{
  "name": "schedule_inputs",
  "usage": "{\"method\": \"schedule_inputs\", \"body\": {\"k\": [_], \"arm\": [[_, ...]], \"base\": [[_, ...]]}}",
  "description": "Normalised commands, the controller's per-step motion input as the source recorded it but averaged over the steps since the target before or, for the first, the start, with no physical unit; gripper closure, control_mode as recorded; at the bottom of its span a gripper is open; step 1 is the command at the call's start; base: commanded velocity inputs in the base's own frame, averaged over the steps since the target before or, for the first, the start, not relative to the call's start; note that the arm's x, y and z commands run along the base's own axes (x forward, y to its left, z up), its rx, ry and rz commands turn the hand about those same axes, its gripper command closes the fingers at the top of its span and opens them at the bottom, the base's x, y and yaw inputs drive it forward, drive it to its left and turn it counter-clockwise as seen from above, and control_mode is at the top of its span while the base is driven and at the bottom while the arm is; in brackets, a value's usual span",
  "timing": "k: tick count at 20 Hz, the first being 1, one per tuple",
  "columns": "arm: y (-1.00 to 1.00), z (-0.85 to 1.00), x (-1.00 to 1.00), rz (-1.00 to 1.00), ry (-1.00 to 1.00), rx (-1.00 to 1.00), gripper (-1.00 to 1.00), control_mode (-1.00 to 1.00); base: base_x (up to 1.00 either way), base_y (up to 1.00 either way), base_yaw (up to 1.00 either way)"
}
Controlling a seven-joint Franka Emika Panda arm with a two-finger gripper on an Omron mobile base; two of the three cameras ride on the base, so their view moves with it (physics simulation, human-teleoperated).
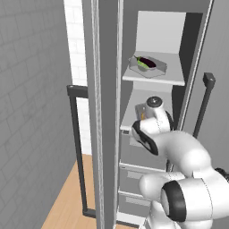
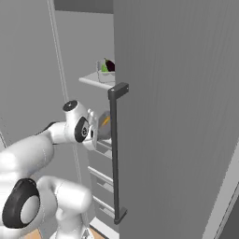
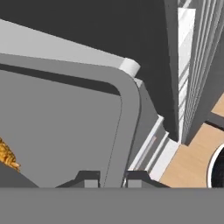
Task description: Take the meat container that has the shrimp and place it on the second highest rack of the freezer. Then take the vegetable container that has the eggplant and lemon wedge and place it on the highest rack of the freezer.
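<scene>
Meat container (image 3: 65, 127) rim between end effector (image 3: 113, 179) tips

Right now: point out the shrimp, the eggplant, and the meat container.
shrimp (image 3: 6, 158): hand view, orange body at left edge.
eggplant (image 1: 147, 62): left base view, dark top surface.
meat container (image 3: 129, 105): hand view, flared rim at corner.
</scene>
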Motion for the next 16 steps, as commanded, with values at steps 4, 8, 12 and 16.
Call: {"method": "schedule_inputs", "body": {"k": [4, 8, 12, 16], "arm": [[-0.28, -0.01, 0.74, -0.18, 0.0, 0.0, 1.0, -1.0], [-0.2, -0.13, 0.64, -0.19, 0.0, 0.0, 1.0, -1.0], [-0.19, -0.31, 0.67, -0.16, 0.0, 0.0, 1.0, -1.0], [-0.19, -0.38, 0.65, -0.12, -0.01, 0.0, 1.0, -1.0]], "base": [[0.0, 0.0, 0.0], [0.0, 0.0, 0.0], [0.0, 0.0, 0.0], [0.0, 0.0, 0.0]]}}
